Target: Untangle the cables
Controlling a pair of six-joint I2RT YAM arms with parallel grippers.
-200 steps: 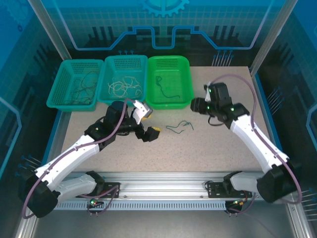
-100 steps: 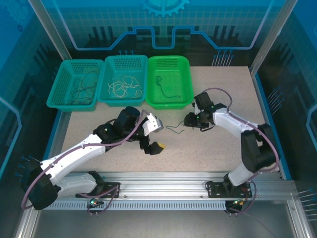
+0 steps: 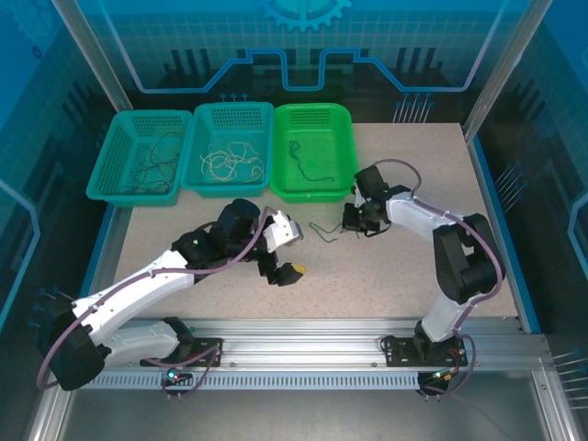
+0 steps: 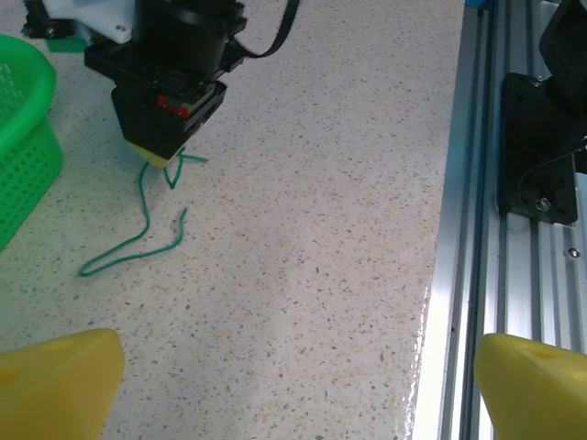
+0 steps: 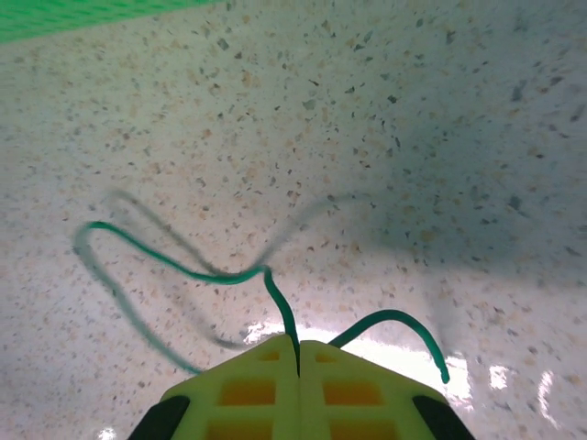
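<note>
Right gripper [image 5: 295, 353] pinched one end of a green cable [image 5: 183, 261] lying on the table [image 3: 386, 276] just near of the green basket [image 3: 312, 107], the left gripper [image 4: 293, 380] gaped empty, and the other cables [image 3: 230, 163] lay sorted by colour in that and the teal baskets [image 3: 234, 105], so little seemed left.

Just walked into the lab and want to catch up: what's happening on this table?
The right pincer is shut on a thin green cable that trails across the table, beside the bright green basket. The left pincer hangs open above the table nearby, holding nothing. More cables sit in that basket and the two teal baskets.
</note>
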